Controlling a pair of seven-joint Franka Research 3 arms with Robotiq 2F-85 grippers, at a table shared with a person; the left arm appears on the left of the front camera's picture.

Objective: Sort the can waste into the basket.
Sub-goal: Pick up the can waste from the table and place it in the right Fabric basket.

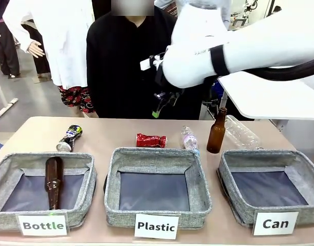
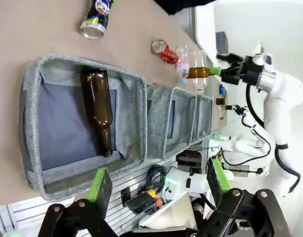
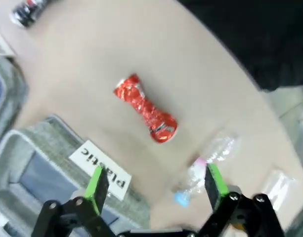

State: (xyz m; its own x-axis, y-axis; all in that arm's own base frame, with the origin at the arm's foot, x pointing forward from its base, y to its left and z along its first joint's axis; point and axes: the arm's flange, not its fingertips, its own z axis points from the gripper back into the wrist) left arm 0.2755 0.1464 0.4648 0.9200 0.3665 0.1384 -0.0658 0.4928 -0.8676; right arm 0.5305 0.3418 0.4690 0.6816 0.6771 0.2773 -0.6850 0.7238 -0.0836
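A crushed red can (image 1: 150, 140) lies on the table behind the middle basket. A dark printed can (image 1: 69, 138) lies on its side at the far left. The grey basket labelled "Can" (image 1: 259, 156) stands at the front right with nothing in it. My right gripper (image 1: 162, 106) hangs open high above the red can (image 3: 145, 109), which shows between and beyond its open fingers in the right wrist view, where the right gripper (image 3: 155, 182) holds nothing. My left gripper (image 2: 158, 180) is open and holds nothing, short of the "Bottle" basket, far from the dark can (image 2: 95, 17) and red can (image 2: 165, 51).
The "Bottle" basket (image 1: 8, 169) holds a brown glass bottle (image 1: 53, 180). The "Plastic" basket (image 1: 151, 154) stands in the middle. A brown bottle (image 1: 216, 131) stands upright beside two clear plastic bottles (image 1: 189, 138) (image 1: 241, 132). A person in black stands at the far edge.
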